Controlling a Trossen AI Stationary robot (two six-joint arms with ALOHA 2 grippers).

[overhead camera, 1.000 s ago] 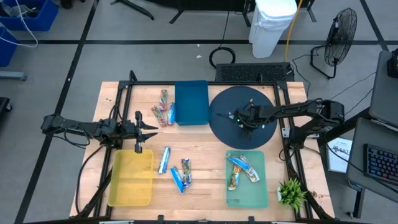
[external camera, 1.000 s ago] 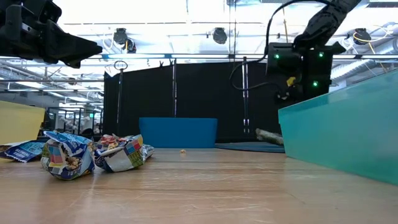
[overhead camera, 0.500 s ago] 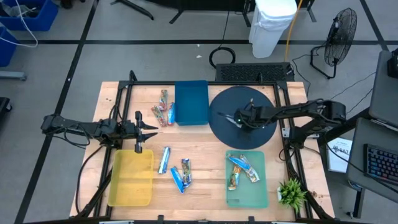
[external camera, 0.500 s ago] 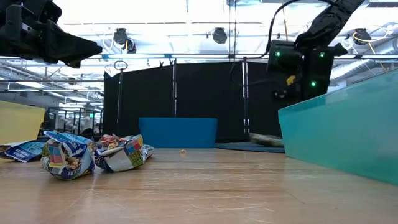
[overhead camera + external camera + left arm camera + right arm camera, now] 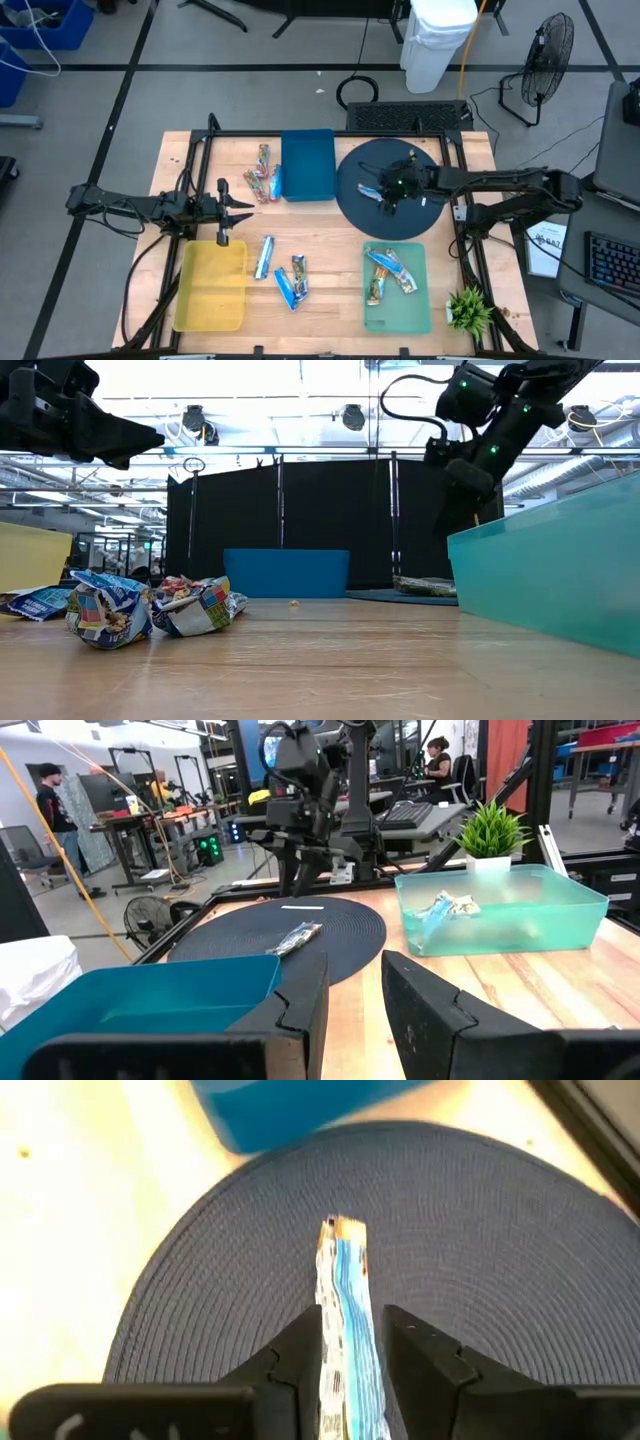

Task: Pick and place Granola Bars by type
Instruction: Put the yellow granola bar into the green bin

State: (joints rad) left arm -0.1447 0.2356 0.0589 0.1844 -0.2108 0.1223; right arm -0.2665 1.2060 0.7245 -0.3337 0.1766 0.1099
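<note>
A blue-and-silver granola bar (image 5: 345,1330) is lying flat on the round dark mat (image 5: 350,205), and the right claw (image 5: 392,192) is hanging just above it, its fingers standing apart on either side of the wrapper with nothing clamped between them. That reads as a new grasp being set up, so the step to do well now is the approach: lining up over the bar and coming down to grasp it, keeping the fingers parted, so neither tip is dragging the shiny wrapper off the mat.

Further out, three more bars are sitting in the green tray (image 5: 425,300), a reddish cluster (image 5: 262,175) is lying beside the blue tray (image 5: 308,165), and a few blue bars (image 5: 280,270) are waiting on the bare counter (image 5: 330,290) next to the yellow tray (image 5: 210,290).

The left claw (image 5: 235,207) is hovering at the counter's left side above the yellow tray, fingers slightly apart and holding nothing.
</note>
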